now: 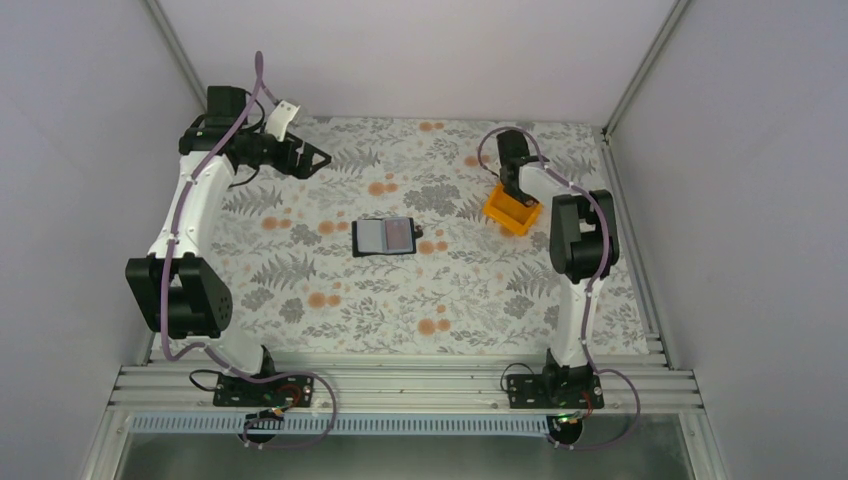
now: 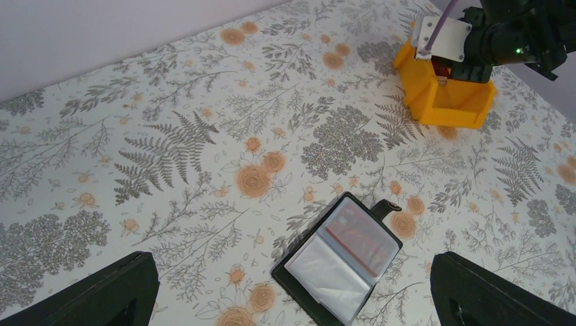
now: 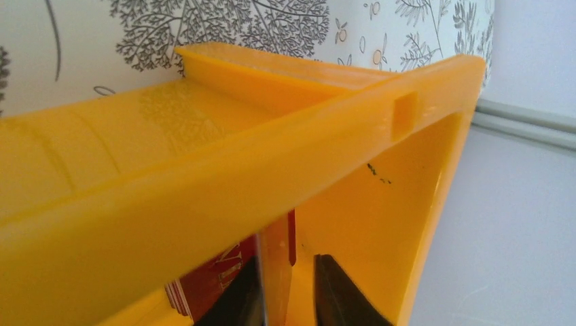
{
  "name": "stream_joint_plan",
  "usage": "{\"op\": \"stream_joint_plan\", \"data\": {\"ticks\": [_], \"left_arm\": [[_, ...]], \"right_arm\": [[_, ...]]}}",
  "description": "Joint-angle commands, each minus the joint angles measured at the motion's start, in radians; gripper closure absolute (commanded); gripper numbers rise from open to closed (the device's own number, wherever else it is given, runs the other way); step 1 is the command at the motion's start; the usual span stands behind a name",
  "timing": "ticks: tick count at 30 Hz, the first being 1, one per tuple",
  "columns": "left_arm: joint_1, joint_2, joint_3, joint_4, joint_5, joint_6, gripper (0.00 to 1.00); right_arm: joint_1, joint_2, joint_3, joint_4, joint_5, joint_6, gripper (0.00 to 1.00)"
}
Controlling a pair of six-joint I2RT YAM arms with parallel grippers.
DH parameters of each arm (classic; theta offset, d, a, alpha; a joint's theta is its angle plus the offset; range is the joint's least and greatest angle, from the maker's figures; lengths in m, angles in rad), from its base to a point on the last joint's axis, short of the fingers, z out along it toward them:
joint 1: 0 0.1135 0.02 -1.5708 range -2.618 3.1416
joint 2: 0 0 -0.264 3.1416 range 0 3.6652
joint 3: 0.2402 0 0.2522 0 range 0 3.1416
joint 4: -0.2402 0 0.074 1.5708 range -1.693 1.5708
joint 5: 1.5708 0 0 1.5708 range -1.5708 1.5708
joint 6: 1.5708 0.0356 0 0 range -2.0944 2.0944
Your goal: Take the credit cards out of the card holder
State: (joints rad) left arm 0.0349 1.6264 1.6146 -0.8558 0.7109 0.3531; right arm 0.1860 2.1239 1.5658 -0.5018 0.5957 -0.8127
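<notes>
The black card holder (image 1: 385,237) lies open mid-table, clasp tab to the right. In the left wrist view the card holder (image 2: 319,299) shows clear pockets, and a red credit card (image 2: 360,238) sits in the pocket nearest the tab. My left gripper (image 1: 305,155) hangs wide open at the far left, well away from it, holding nothing (image 2: 292,299). My right gripper (image 3: 289,299) reaches down inside the orange bin (image 3: 204,190). Its jaws stand slightly apart. A red credit card (image 3: 204,285) with light lettering stands against the left finger (image 3: 234,305), clear of the right finger.
The orange bin (image 1: 512,212) sits at the far right of the floral tablecloth, near the enclosure's right wall; the bin (image 2: 441,95) also shows in the left wrist view with the right arm above it. Grey walls close in the table on three sides.
</notes>
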Motion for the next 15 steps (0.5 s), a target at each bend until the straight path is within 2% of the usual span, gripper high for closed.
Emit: {"op": "stream_joint_plan", "data": {"ticks": [1, 8, 9, 10, 15], "left_arm": [[0.011, 0.010, 0.031, -0.015, 0.016, 0.017, 0.00], [0.012, 0.020, 0.034, -0.025, 0.029, 0.022, 0.00], [0.013, 0.020, 0.034, -0.028, 0.032, 0.026, 0.00], [0.013, 0.018, 0.032, -0.032, 0.034, 0.032, 0.00], [0.013, -0.025, -0.030, 0.027, -0.040, 0.025, 0.00]], "right_arm": [[-0.009, 0.005, 0.021, 0.011, -0.009, -0.009, 0.73], [-0.008, -0.039, 0.011, -0.009, -0.055, 0.003, 0.42], [-0.008, -0.052, 0.011, -0.014, -0.074, 0.003, 0.15], [-0.009, -0.066, 0.007, -0.018, -0.096, 0.001, 0.03], [-0.009, -0.129, -0.006, -0.005, -0.088, -0.030, 0.01]]}}
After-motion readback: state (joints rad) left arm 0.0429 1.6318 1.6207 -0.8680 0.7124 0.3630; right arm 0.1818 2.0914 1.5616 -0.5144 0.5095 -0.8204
